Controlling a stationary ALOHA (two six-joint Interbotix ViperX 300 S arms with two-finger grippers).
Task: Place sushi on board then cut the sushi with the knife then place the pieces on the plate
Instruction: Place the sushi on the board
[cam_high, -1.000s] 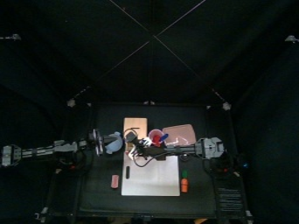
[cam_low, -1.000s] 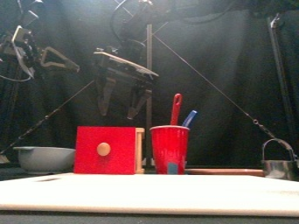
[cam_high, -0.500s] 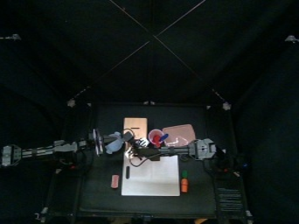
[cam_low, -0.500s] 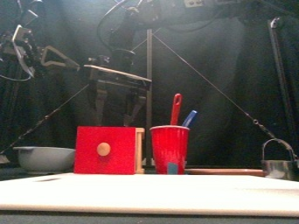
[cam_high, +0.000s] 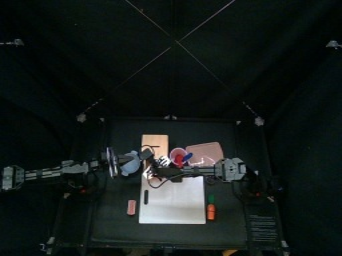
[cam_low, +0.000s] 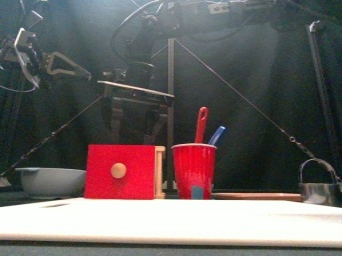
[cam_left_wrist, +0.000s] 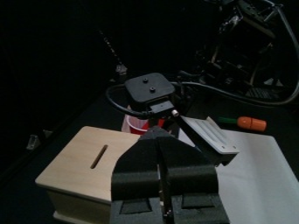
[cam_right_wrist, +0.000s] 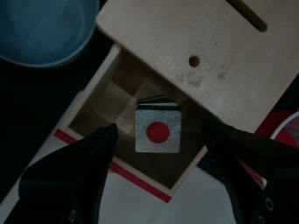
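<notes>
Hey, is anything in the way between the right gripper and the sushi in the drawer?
Nothing visible is. The sushi lies uncovered in the open drawer, straight below the right gripper, whose jaws stand open on either side of it. The wooden box covers only the drawer's back part.

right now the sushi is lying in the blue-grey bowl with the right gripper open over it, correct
Not quite. The sushi is not in the blue-grey bowl; it lies in the open drawer of the wooden box, as the right wrist view shows. The right gripper is indeed open over it.
</notes>
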